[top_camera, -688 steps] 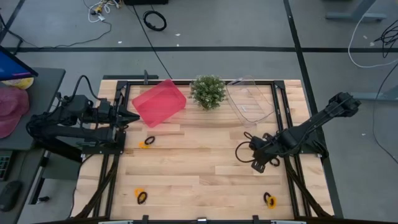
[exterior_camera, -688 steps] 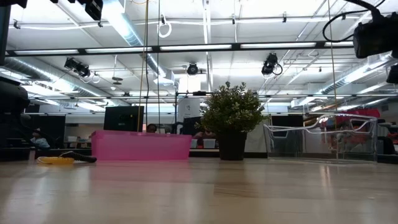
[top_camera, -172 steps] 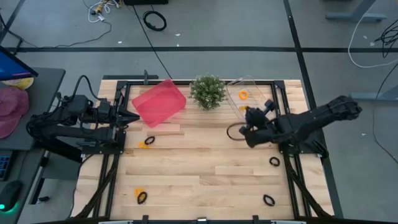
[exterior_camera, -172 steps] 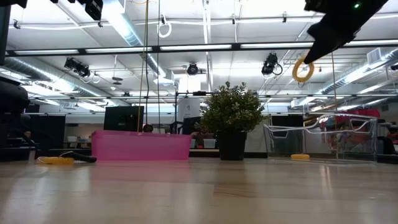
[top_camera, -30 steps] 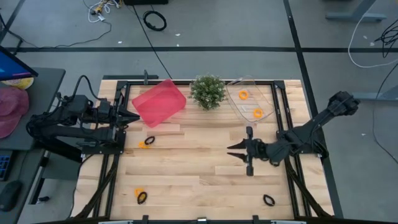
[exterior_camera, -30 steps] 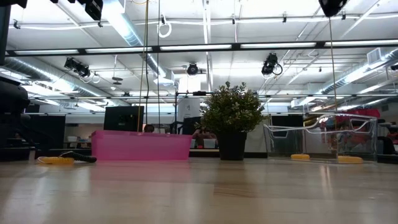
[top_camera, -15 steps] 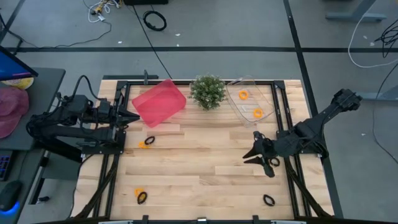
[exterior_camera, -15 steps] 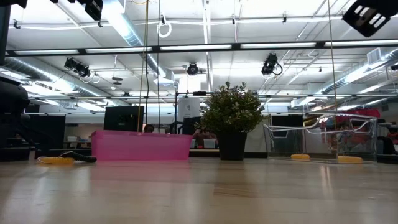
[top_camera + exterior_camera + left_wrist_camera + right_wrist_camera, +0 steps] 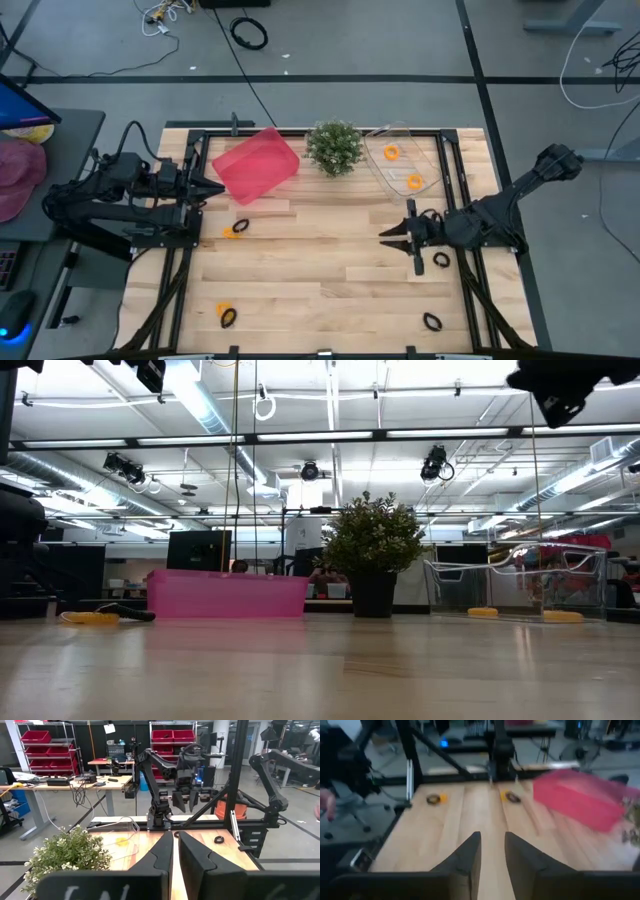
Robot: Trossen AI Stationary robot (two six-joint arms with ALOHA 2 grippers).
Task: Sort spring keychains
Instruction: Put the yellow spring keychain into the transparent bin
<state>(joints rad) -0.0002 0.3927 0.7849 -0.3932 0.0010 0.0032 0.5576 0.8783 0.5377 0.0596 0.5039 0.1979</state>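
Two orange spring keychains [image 9: 391,152] [image 9: 414,181] lie inside the clear bin [image 9: 425,143] at the far right of the tabletop [image 9: 320,270]. One black keychain [image 9: 441,260] lies on the wood just beside the right claw [image 9: 400,245], on its right side, and another black one [image 9: 431,322] lies near the front right edge. On the left half, an orange and black pair [image 9: 236,229] lies in front of the pink bin [image 9: 256,164], and a second pair [image 9: 227,316] lies near the front left edge. The potted plant [image 9: 334,147] stands between the two bins. The right claw hangs above the wood with its fingers apart and holds nothing. The left claw [image 9: 213,187] waits at the left edge next to the pink bin, fingers close together and empty.
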